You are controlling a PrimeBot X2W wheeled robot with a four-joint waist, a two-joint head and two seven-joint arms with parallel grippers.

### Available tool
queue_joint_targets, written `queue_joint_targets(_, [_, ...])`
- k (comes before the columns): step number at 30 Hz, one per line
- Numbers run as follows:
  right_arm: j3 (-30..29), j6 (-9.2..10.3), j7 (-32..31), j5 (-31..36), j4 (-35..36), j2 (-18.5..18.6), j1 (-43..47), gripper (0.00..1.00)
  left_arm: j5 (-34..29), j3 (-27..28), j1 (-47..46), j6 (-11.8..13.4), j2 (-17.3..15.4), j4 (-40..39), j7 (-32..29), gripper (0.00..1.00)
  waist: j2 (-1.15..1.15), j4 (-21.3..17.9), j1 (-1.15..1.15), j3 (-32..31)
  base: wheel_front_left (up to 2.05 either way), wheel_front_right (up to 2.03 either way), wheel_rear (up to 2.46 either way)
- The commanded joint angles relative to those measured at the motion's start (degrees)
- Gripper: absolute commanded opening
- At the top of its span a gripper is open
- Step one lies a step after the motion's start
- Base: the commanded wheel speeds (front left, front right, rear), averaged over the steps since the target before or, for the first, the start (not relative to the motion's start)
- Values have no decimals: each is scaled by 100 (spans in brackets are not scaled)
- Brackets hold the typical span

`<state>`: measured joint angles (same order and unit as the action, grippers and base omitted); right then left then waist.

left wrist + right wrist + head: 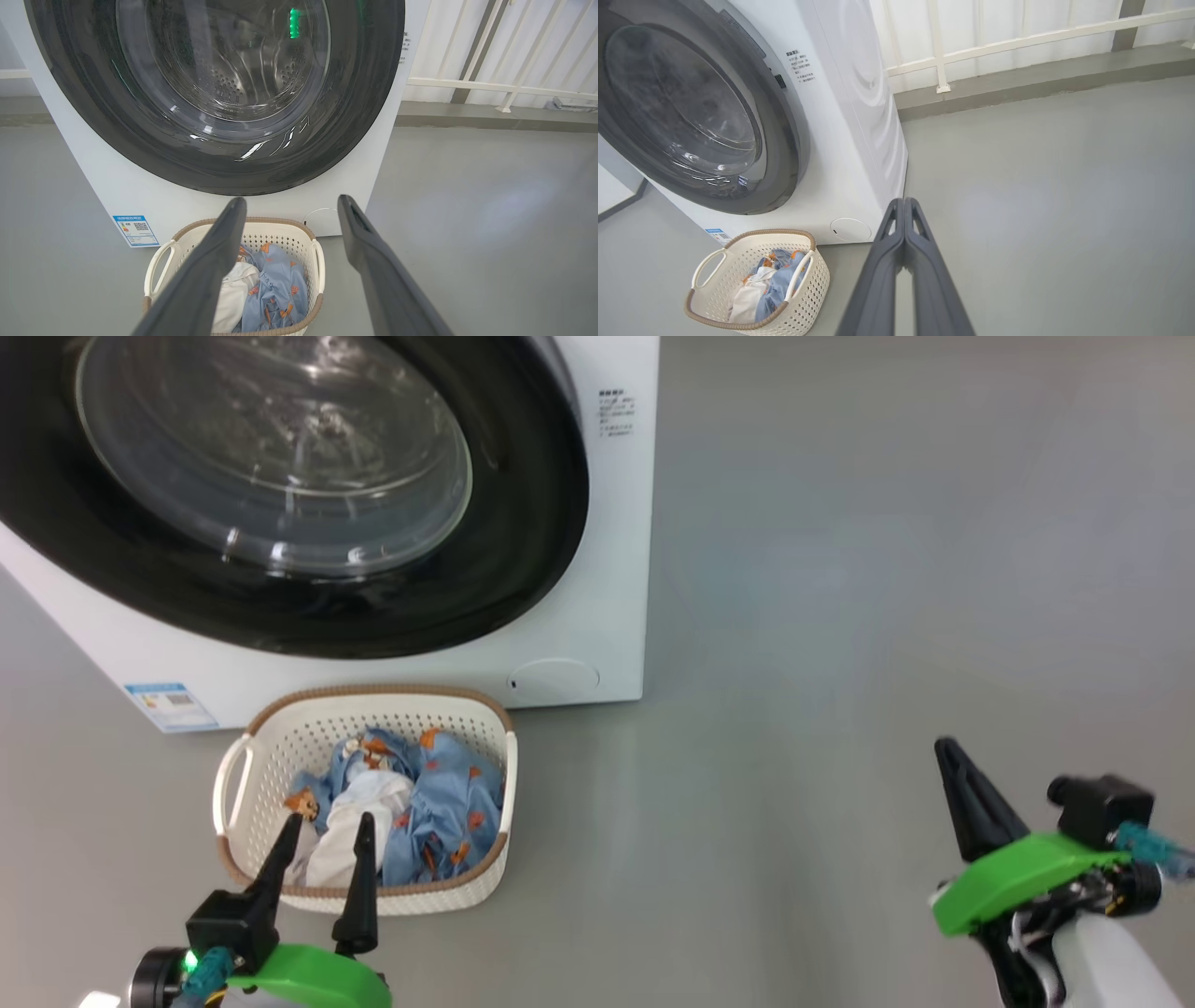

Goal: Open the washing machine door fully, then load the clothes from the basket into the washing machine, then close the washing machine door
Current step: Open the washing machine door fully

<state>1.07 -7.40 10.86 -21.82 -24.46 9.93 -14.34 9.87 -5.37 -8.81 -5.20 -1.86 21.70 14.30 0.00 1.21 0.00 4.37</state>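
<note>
Clothes [446, 803] lie in the basket [439, 898]; left jaws spread empty, right jaws pressed together, empty.

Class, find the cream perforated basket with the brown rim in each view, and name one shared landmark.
Head view: cream perforated basket lower left.
Left wrist view: basket bottom centre.
Right wrist view: basket bottom left.
Shared landmark: blue energy sticker on the white washing machine, beside the basket's rim.
</note>
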Motion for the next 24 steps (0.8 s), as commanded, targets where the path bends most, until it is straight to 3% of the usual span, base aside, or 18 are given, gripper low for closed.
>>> queue_joint_targets(1, [121, -9, -19, -140, 134, 54, -223, 0, -17, 154, -232, 62, -102, -189, 70, 100, 0, 88, 0, 143, 0, 0, 0])
queue_joint_targets(14, [-171, -9, -1730, -4193, 230, 102, -1253, 0, 70, -264, -601, 245, -102, -484, 70, 100, 0, 429, 0, 978, 0, 0, 0])
queue_joint_targets(24, [-653, -9, -3295, -6379, -220, -117, -2616, 0, 122, -527, -1071, 323, -102, -669, 70, 100, 0, 688, 0, 1628, 0, 0, 0])
